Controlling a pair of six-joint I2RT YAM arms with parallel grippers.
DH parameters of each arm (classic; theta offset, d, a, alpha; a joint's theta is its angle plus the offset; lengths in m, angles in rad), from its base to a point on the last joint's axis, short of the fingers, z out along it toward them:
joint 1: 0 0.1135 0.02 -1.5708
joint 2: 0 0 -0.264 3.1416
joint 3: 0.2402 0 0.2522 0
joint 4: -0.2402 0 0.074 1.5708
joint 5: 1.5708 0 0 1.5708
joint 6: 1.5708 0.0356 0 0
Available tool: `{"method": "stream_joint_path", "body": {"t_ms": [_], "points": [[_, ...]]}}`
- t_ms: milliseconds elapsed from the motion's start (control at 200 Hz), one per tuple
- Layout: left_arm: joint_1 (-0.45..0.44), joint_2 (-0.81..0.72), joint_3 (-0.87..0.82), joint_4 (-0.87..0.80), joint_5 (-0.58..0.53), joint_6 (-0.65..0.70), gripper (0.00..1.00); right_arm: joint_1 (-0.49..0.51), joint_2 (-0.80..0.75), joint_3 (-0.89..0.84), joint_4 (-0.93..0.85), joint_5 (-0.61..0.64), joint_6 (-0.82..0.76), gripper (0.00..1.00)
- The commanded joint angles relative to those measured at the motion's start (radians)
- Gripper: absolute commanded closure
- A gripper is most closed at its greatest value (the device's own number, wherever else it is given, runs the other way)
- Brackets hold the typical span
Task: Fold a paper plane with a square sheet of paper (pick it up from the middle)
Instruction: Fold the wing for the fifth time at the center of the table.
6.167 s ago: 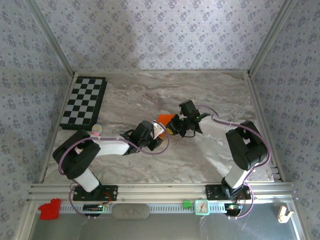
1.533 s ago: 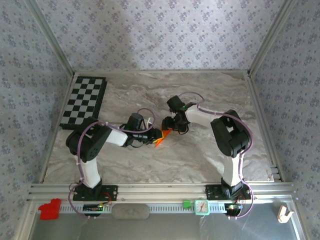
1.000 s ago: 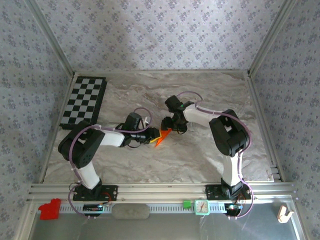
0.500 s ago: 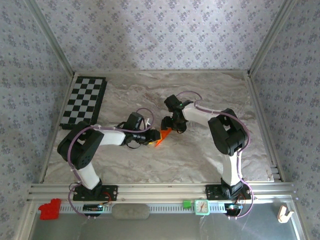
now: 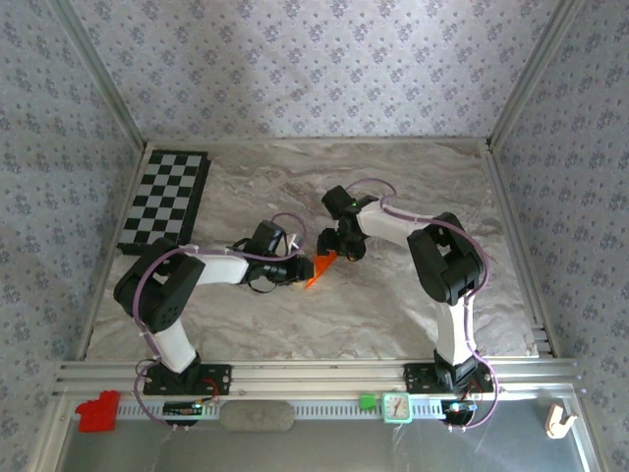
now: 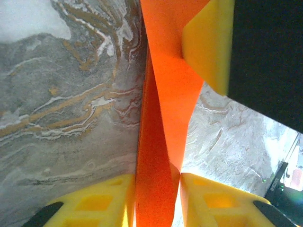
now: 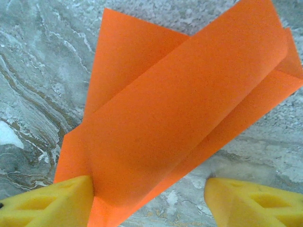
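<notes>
Closest in, along the bottom edge of the top view, there's the metal rail (image 5: 314,379) with a few odds and ends on it. A small red block (image 5: 97,411) sits at lower left, a tiny green piece (image 5: 369,401) and a teal-framed dial (image 5: 396,406) near the middle, and a cream hook (image 5: 559,421) at lower right. The dial face and the tick strip on the rail are too small to read.

Both arms reach up the frame from there and meet around the middle of the marble-look table (image 5: 423,187). The orange paper (image 5: 315,269) sits right between them, folded into overlapping layers with a long crease and a pointed end.

The left gripper (image 6: 157,198) is closing on it. In the left wrist view, the two yellow fingers (image 6: 104,201) are at the bottom of the frame with the paper in the narrow gap, not yet squeezed.

The right gripper (image 7: 149,194) is spread wide. The finger at lower left of the right wrist view touches the paper's edge. The one at lower right is clear of it, with bare marble between. In the left wrist view, one of its yellow pads (image 6: 208,42) rests against the paper at upper right.

Further back, at upper left, is a black-and-white checkerboard (image 5: 165,200), well apart from the paper. Behind that are walls (image 5: 314,69) with a small floral print.
</notes>
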Motion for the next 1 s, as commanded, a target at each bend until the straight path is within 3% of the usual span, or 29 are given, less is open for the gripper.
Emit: {"method": "stream_joint_path", "body": {"t_ms": [0,275,690,994], "points": [[-0.004,0.034,-0.003,-0.090,-0.049,0.012,0.71,-0.008,0.109,-0.048,-0.024,0.064,0.015,0.31],[-0.003,0.047,-0.002,-0.102,-0.060,-0.005,0.80,-0.011,0.102,-0.064,-0.004,0.044,0.013,0.32],[-0.003,0.072,0.021,-0.138,-0.065,-0.015,0.81,-0.026,0.027,-0.139,0.096,-0.059,-0.087,0.33],[-0.003,0.046,0.027,-0.148,-0.069,-0.021,0.80,-0.014,0.075,-0.128,0.049,0.007,-0.086,0.40]]}}
